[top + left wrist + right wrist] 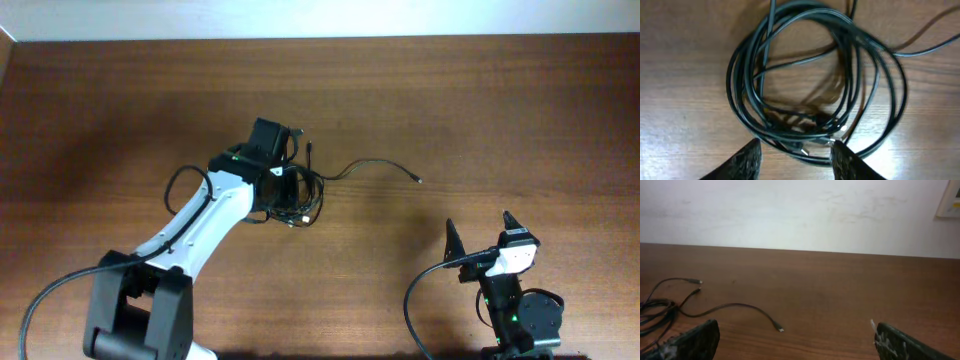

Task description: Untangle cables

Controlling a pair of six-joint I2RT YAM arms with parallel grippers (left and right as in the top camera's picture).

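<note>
Half hidden: seen from overhead, the left hand (796, 150) and its wrist cover part of the cables (737, 85); plugs are blurred.
Cables: thin black cords in one loose tangled ring, mid-surface (500, 100); one end (418, 181) trails right.
Left hand: fingers apart, straddling the ring's near edge, strands between them unpinched.
Right hand (478, 222): fingers wide apart, empty, well apart from the cables.
Around: white wall (790, 210) behind.
</note>
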